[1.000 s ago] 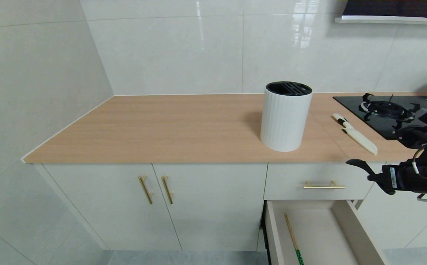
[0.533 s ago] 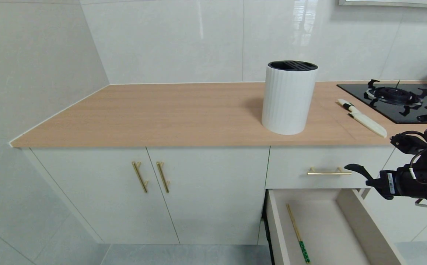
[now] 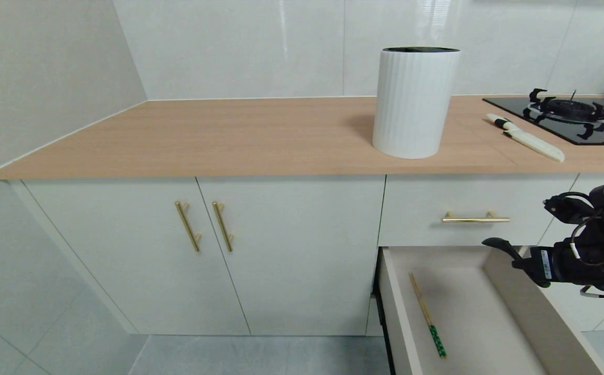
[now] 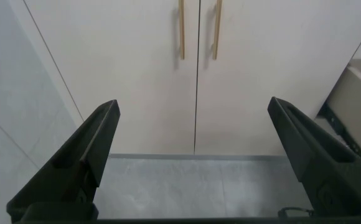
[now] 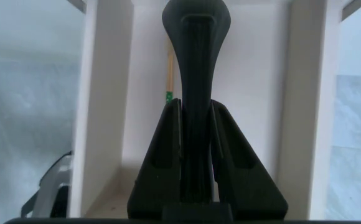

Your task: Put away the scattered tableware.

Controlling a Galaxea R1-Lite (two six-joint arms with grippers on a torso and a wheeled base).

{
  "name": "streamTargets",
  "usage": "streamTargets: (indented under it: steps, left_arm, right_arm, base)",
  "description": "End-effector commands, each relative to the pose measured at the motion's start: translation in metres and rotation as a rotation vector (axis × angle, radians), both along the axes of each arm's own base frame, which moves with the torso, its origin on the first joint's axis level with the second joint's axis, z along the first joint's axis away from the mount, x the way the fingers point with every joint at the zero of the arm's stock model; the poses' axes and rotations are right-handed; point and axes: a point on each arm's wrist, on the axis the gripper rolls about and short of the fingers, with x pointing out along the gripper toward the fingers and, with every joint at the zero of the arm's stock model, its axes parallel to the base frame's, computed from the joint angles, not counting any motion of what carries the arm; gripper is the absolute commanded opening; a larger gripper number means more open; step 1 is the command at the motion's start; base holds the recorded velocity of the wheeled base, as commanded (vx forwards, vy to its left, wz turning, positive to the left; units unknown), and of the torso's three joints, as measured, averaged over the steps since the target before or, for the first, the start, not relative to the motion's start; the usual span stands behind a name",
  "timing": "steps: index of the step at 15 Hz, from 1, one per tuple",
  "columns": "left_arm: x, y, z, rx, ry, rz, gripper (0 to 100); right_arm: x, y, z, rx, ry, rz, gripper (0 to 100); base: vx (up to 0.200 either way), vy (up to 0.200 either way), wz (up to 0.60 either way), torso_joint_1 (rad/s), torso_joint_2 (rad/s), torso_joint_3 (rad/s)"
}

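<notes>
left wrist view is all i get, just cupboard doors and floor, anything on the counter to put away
Observer: Yes, a knife lies on the counter, between the white knife block and the stove.
Operator: what's in the drawer beside me
Observer: The drawer is pulled out, and chopsticks lie inside near its left wall.
Operator: and the right gripper
Observer: The right gripper is above the open drawer, closed on a black spoon.
</notes>
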Motion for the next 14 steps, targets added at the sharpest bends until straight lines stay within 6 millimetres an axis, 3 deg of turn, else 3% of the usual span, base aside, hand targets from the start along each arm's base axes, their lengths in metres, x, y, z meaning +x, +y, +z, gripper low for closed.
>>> streamTargets:
  steps: [1, 7, 14]
  left_arm:
    - [0.0, 0.0, 0.0, 0.0, 0.002, 0.001, 100]
    - [0.0, 0.0, 0.0, 0.0, 0.002, 0.001, 100]
    - [0.0, 0.0, 0.0, 0.0, 0.002, 0.002, 100]
  right_arm:
    - [0.003, 0.0, -0.006, 0.002, 0.021, 0.0, 0]
    - [0.018, -0.001, -0.032, -0.021, 0.052, -0.024, 0]
    - [0.025, 0.001, -0.049, -0.044, 0.101, 0.008, 0]
  base:
    - [0.0, 0.0, 0.0, -0.168, 0.45, 0.276]
    - [0.0, 0.0, 0.0, -0.146, 0.42, 0.269]
    - [0.0, 0.0, 0.0, -0.01, 0.03, 0.021]
